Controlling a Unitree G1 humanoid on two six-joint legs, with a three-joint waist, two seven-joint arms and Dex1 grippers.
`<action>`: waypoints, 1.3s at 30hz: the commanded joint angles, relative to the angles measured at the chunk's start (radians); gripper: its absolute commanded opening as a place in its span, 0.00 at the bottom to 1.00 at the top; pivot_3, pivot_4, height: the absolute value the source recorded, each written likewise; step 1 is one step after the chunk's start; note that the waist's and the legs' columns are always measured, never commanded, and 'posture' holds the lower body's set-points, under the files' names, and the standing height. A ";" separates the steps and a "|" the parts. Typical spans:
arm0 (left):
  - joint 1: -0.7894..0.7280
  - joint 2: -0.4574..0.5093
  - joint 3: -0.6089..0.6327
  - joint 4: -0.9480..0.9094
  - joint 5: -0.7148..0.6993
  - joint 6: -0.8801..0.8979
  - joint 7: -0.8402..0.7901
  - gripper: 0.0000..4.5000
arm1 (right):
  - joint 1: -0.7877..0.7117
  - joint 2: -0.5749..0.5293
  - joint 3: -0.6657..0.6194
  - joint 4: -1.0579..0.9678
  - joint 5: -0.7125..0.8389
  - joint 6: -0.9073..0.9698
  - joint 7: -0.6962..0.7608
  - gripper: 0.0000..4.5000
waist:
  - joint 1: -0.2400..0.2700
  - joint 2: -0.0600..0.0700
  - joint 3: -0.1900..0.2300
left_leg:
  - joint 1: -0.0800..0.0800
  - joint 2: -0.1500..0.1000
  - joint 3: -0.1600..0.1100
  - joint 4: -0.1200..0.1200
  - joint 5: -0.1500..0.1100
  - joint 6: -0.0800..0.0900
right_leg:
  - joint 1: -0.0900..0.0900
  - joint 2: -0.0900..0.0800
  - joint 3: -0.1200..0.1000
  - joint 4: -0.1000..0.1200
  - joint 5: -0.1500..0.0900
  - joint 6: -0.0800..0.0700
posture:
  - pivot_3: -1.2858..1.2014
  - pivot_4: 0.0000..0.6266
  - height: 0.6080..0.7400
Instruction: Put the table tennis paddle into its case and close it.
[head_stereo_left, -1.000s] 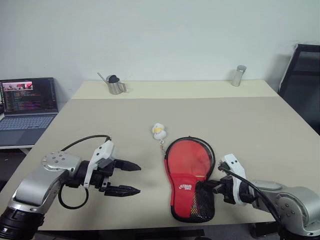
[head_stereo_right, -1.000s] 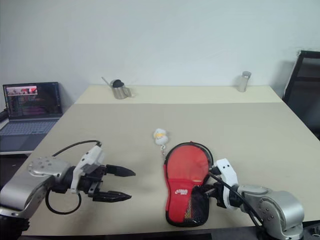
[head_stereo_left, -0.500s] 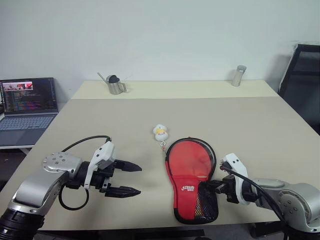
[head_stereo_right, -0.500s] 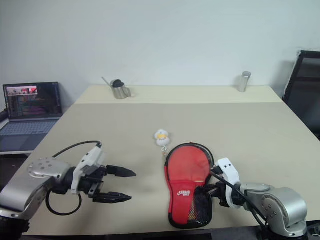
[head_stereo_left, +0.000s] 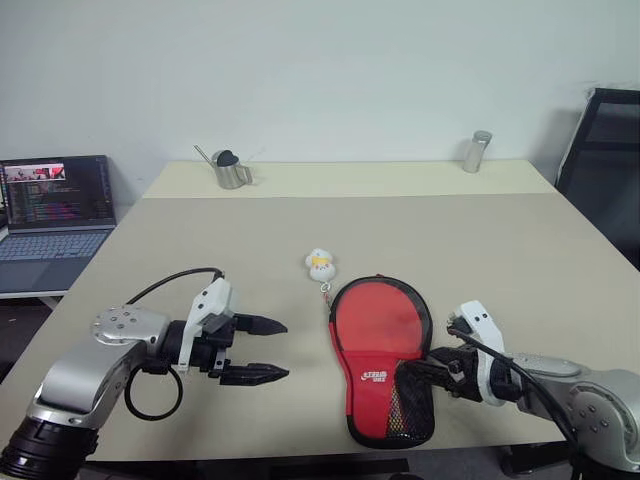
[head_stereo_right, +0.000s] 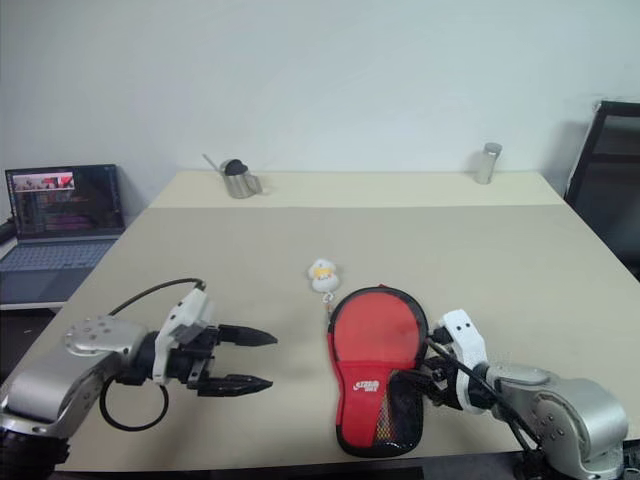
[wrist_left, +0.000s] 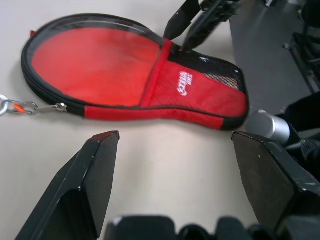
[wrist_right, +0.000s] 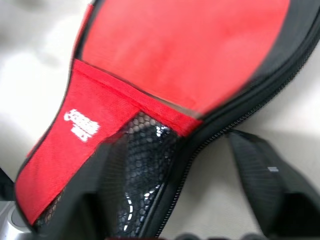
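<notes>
- Right gripper (head_stereo_left: 432, 366): black fingers spread apart, tips at the black-mesh edge of the case (head_stereo_left: 381, 357); nothing pinched between them. Whether a tip touches the mesh cannot be told.
- Case: soft fabric, paddle-shaped, red side up, black zip border round the outline, white print on the narrow end, black mesh pocket on the side nearest the right gripper. It lies flat on the table (head_stereo_left: 500, 250), round end pointing away from that gripper's wrist.
- Table tennis paddle: not distinguishable from the case; the smooth red round area may be fabric or rubber, cannot tell.
- Left gripper (head_stereo_left: 270, 349): two tapered black fingers held wide apart, empty, pointing towards the case and well apart from it, bare matte beige tabletop between.
- Keyring chain (wrist_left: 30, 107): small metal links and clip, at the zip on the case's round end, leading to a small white-and-yellow duck charm (head_stereo_left: 319, 264) beyond both grippers.
- Far off, beyond the grippers: a shiny metal watering can (head_stereo_left: 231, 169) and a metal cylinder (head_stereo_left: 477, 151).
</notes>
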 joint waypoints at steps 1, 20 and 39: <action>-0.035 -0.014 0.017 0.022 -0.005 0.024 0.048 0.87 | -0.067 -0.045 -0.050 -0.085 0.054 -0.032 0.049 0.99 | -0.001 0.000 0.000 | 0.000 0.000 0.000 0.000 0.000 0.000 | 0.000 0.000 0.000 0.000 0.000 0.000 | 0.52 0.24 1.00; -0.361 -0.277 -0.061 0.372 0.218 -0.012 0.416 0.87 | -0.087 -0.029 0.261 0.223 -0.157 -0.626 0.045 0.99 | 0.004 -0.001 0.000 | 0.000 -0.001 -0.001 0.001 0.000 0.000 | 0.002 -0.001 -0.001 0.000 0.000 0.000 | 0.52 0.24 1.00; -0.882 -0.558 -0.122 1.326 0.473 -0.274 0.544 1.00 | -0.063 0.037 0.413 0.240 -0.274 -0.714 0.014 1.00 | 0.005 -0.002 0.000 | -0.001 -0.002 -0.002 0.002 0.000 0.000 | 0.001 0.000 -0.003 0.000 0.000 0.000 | 0.52 0.24 1.00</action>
